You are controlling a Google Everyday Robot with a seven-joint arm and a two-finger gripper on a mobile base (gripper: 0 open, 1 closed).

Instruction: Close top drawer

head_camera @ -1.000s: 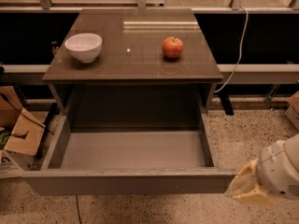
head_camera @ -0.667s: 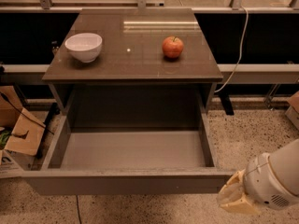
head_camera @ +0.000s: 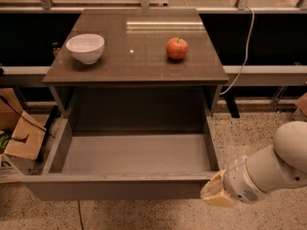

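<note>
While top drawer [head_camera: 134, 161] hangs open, gripper [head_camera: 217, 196] sits by its front-rt corner — grip state unclear.

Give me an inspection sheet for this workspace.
Surface: cabinet top, grey-brown and glossy, carrying two items.
Job's things: top drawer pulled far out; nothing seen inside.
Clutter: white bowl on the top's left, red apple on its right, well apart.
Grippers: gripper low at the drawer's front right corner; contact unclear.
Cables: white cable hanging behind the cabinet's right side.
Surroundings: cardboard boxes at left on the speckled floor.
</note>
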